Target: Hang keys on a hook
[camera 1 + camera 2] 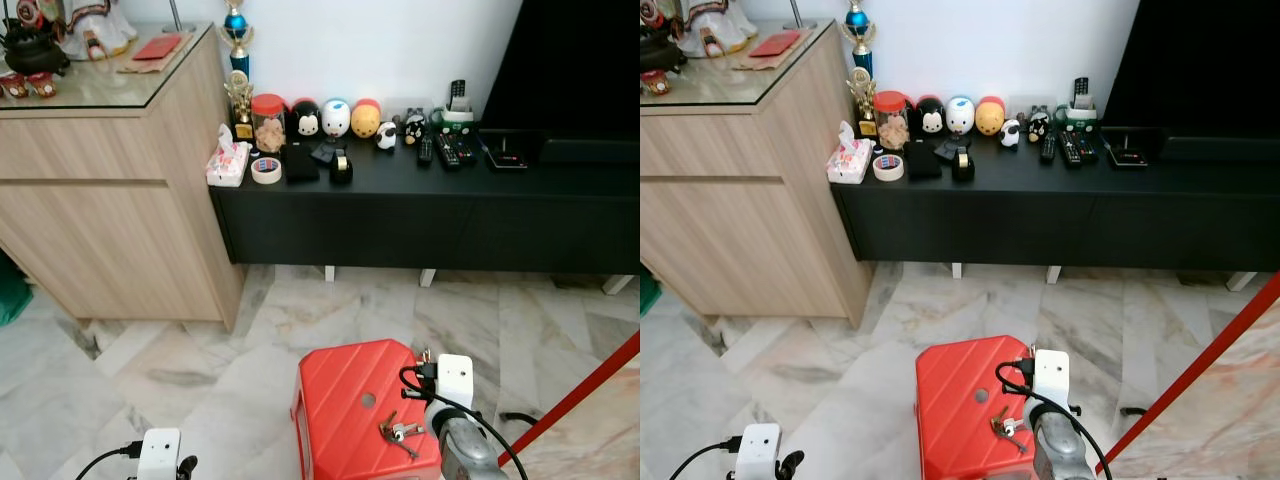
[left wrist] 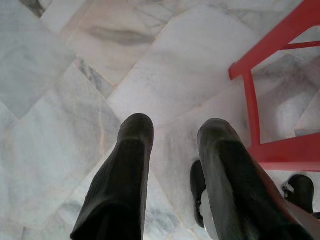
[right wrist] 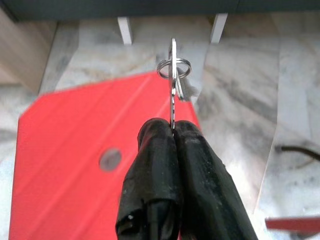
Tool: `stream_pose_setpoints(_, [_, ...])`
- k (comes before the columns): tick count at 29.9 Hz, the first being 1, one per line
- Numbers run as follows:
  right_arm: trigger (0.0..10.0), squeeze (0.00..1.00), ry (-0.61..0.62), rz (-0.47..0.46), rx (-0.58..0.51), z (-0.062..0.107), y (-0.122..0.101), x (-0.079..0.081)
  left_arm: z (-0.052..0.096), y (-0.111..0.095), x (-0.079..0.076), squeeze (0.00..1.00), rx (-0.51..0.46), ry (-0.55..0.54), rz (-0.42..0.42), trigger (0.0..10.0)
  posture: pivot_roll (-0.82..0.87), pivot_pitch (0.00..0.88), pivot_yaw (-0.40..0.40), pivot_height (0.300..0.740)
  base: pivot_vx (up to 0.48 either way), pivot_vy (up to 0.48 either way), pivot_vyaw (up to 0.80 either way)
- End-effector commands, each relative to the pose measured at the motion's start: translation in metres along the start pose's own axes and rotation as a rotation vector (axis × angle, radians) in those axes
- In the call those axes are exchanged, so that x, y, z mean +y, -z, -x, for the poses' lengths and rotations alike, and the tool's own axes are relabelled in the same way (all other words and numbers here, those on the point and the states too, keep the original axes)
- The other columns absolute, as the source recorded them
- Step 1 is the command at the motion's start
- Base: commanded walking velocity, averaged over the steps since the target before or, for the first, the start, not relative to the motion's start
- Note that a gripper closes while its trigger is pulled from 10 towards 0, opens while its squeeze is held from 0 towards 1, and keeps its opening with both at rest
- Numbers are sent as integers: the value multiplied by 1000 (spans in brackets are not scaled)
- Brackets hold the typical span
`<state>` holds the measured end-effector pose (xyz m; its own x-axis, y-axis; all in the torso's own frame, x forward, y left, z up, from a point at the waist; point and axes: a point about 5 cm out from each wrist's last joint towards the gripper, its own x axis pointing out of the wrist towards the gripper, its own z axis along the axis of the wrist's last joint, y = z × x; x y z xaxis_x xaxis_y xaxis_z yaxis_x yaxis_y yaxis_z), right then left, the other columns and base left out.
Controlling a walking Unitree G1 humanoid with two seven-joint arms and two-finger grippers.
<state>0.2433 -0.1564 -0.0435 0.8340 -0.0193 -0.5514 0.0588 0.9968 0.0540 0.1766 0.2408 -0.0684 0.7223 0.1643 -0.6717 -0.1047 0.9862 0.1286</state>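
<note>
The red stool [image 1: 350, 400] serves as the reference point. To its left, low over the marble floor [image 2: 60, 75], the left gripper [image 2: 172, 145] hangs idle with its two black fingers spread apart and nothing between them.

Directly above the stool's top, toward its right edge, the right gripper [image 3: 173, 132] is clenched on the keys [image 3: 174, 75], pinching one flat key edge-on between its fingertips [image 3: 155, 135]. The held key's long axis runs straight out along the fingers, away from the wrist. The split ring sits at its far end with a second key hanging off it.

Handling judgement: the bunch is light, rigid metal, smooth and likely to slip or pivot in a narrow pinch. The loose key will swing on the ring. The ring is the part to present to a hook, so holding the key blade and leaving the ring free is suitable.

Beyond the stool stands a black low cabinet [image 1: 420, 215]. No hook can be identified.
</note>
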Motion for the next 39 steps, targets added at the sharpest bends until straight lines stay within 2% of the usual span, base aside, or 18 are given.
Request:
stream_pose_setpoints(1, [10000, 0, 17, -2, 71, 5, 15, -2, 3, 10, 0, 0, 40, -15, 25, 10000, 64, 0, -3, 740, -274, 0, 0])
stream_pose_setpoints(14, [10000, 0, 10, -18, 76, 5, 17, 1, 5, 16, 0, 0, 59, -20, 36, 10000, 65, 0, -4, 740, -297, 0, 0])
stream_pose_setpoints(23, [10000, 0, 9, -23, 55, 2, 9, 1, 6, 19, 3, 0, 75, -30, 39, 10000, 67, 0, -2, 740, -305, 0, 0])
stream_pose_setpoints(36, [10000, 0, 7, -26, 66, 3, 12, 1, 10, 30, 7, 0, 131, -60, -19, 10000, 70, 0, -8, 740, 0, 0, 0])
stream_pose_setpoints(39, [10000, 0, 6, -23, 70, 3, 13, 1, 11, 31, 7, 0, 134, -66, -16, 10000, 71, 0, -9, 740, 0, -432, 0])
